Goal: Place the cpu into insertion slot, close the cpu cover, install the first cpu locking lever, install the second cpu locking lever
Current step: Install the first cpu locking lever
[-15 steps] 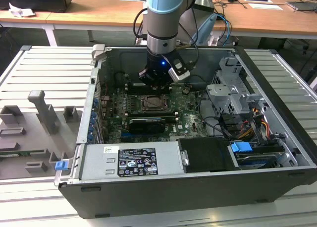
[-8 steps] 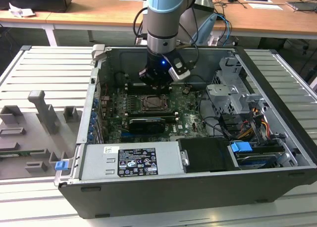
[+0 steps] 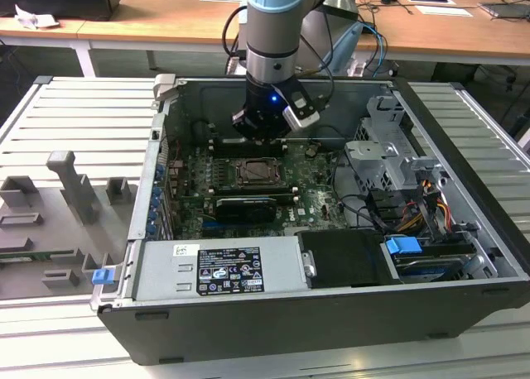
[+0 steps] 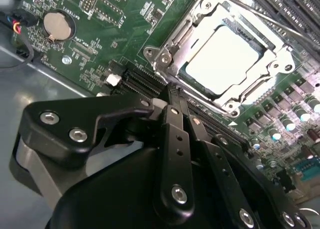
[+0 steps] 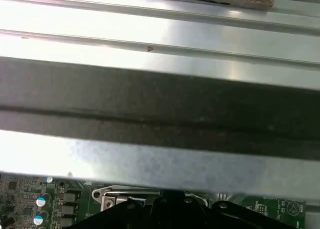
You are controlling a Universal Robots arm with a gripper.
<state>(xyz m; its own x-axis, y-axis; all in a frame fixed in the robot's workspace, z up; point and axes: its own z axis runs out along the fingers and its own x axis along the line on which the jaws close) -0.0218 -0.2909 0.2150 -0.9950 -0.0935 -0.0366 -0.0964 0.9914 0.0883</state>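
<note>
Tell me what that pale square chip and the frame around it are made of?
The cpu looks like silver-grey metal, its top glaring white with reflected light. The cpu cover around it seems bare polished steel, judging by its bright glints. Both are guesses from looks.

The cpu [image 4: 223, 59] lies in the insertion slot [image 4: 186, 35], framed by the cpu cover [image 4: 260, 39].

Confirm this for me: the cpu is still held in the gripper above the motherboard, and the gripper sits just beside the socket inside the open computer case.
Not quite. The cpu is not in the gripper; the second wrist view shows it already lying in the insertion slot, pale top up. The rest stands: the gripper sits just beside the socket, above the green motherboard, inside the open computer case.
</note>
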